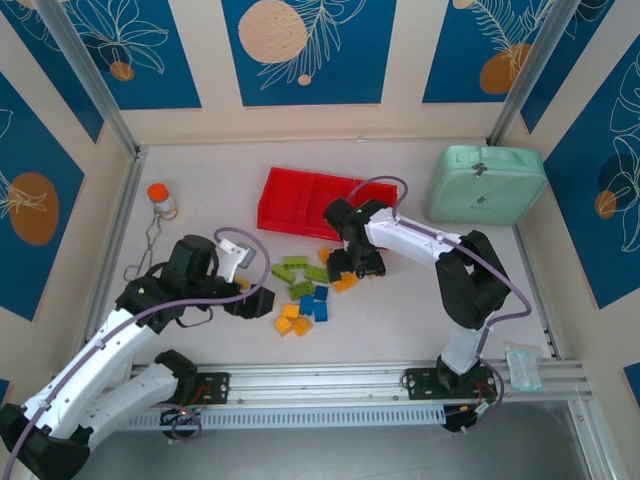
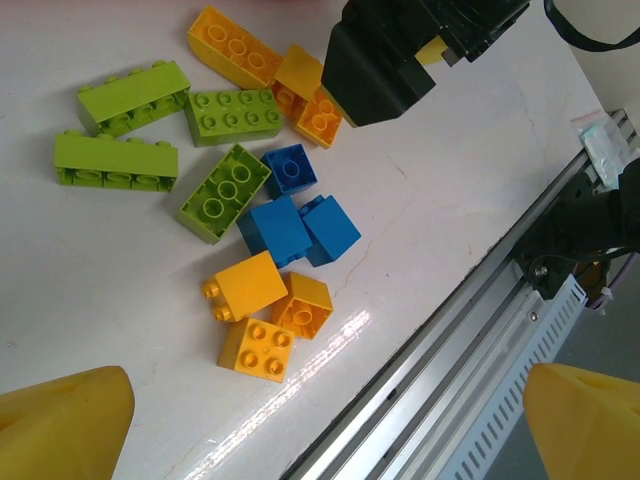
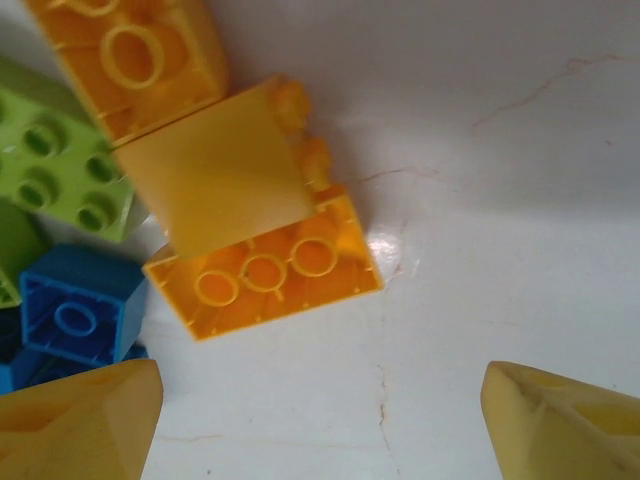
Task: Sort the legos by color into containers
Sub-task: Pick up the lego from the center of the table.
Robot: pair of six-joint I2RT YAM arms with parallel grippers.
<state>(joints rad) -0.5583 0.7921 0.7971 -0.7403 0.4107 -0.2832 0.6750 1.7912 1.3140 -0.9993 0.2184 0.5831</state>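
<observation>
A white surface [image 1: 390, 320] is enclosed on three sides by cream walls [image 1: 400, 115]. The walls carry deep blue panels [image 1: 305, 50] with pale line drawings of leaves and peach or orange circles [image 1: 272, 30]. Slanted aluminium posts stand at the back left corner [image 1: 90, 75] and the back right corner [image 1: 530, 70]. A slotted aluminium rail [image 1: 330, 380] runs along the near edge. Bright light glints [image 2: 340, 325] off the glossy top, which shows fine hairline veins [image 3: 380, 400].

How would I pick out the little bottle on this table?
Find the long red tray at the back of the table. Left of it, near the table's left edge, the small bottle stands alone. Unlike the toy bricks, it is round with an orange cap.
</observation>
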